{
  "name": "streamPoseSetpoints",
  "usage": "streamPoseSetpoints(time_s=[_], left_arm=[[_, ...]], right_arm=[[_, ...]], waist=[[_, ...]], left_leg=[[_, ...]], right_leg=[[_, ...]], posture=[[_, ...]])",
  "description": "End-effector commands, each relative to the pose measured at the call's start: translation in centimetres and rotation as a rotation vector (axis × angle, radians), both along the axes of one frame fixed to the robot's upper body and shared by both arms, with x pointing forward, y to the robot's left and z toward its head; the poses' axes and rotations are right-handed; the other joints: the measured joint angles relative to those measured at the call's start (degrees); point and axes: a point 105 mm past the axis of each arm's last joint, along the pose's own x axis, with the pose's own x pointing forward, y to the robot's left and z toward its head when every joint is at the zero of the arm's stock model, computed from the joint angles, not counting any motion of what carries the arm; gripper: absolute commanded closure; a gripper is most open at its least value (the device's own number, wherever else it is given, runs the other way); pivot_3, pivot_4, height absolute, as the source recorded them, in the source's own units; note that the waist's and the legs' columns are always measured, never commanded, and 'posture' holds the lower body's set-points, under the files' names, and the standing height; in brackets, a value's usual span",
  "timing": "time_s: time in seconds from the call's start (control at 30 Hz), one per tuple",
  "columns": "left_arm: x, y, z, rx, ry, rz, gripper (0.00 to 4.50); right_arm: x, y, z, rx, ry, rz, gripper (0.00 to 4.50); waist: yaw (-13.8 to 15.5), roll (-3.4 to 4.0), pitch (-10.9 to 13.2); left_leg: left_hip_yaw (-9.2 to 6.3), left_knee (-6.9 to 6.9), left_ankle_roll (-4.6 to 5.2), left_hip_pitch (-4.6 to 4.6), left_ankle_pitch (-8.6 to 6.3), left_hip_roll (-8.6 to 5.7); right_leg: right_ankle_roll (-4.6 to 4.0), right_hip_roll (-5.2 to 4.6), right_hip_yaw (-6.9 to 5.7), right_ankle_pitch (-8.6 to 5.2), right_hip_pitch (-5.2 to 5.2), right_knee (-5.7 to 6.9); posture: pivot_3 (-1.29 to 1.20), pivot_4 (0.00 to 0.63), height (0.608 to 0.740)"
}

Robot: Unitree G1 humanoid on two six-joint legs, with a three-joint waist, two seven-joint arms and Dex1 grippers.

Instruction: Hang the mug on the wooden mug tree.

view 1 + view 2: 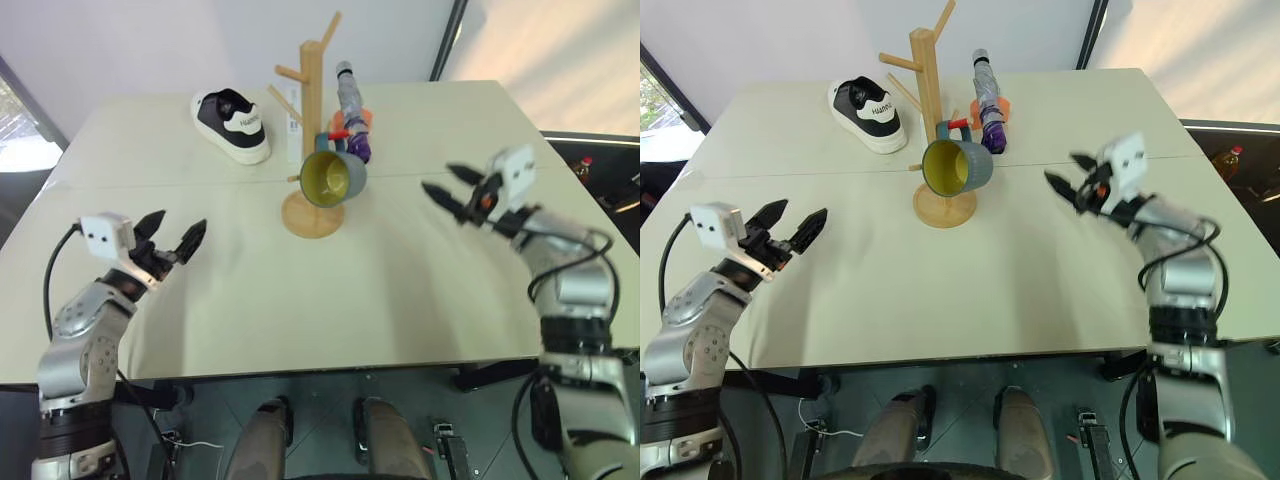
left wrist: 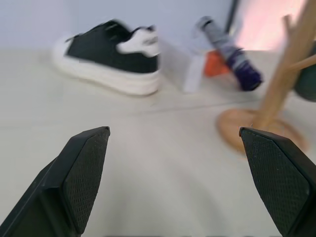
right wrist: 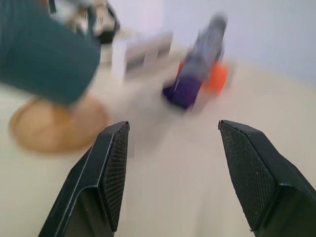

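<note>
Pale tabletop [image 1: 330,300] carries everything, and at its middle the mug [image 1: 333,178] hangs on a low peg of the wooden mug tree [image 1: 313,120], its yellow-green mouth tipped toward the robot and its body just above the round base. Judging by that, the hanging looks done and the step in hand is to clear away cleanly. Behind the stand lie a folded purple umbrella [image 1: 352,112] with an orange piece beside it, and off to the left a black and white sneaker [image 1: 232,124]. The right gripper [image 1: 456,193] hovers well right of the mug, jaws part open and empty; the left gripper [image 1: 172,236] hovers well left, jaws wide and also empty. Good practice is to keep both arms low and away from the post so nothing nudges the handle off its peg
</note>
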Motion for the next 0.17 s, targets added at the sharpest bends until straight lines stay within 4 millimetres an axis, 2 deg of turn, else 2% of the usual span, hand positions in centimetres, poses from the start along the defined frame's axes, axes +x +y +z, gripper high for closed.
streamPoseSetpoints(time_s=[0.03,0.17], left_arm=[[-0.4,1.7,-0.7,0.02,-0.01,0.077,0.0],[-1.0,2.3,-1.9,0.032,0.018,0.105,0.0]], right_arm=[[-0.6,-0.1,1.3,0.072,-0.086,-0.017,1.54],[-1.0,0.5,-0.5,0.09,-0.062,-0.016,1.54]], waist=[[0.0,0.01,0.0],[0.2,0.0,0.0]], left_leg=[[0.02,0.02,0.0,0.03,0.0,0.0],[0.02,0.2,-0.03,0.04,0.01,0.01]], right_leg=[[-0.01,0.0,0.02,0.01,0.01,0.0],[0.0,0.0,0.04,0.0,0.08,-0.01]], posture=[[0.0,0.15,0.74],[0.0,0.15,0.74]])
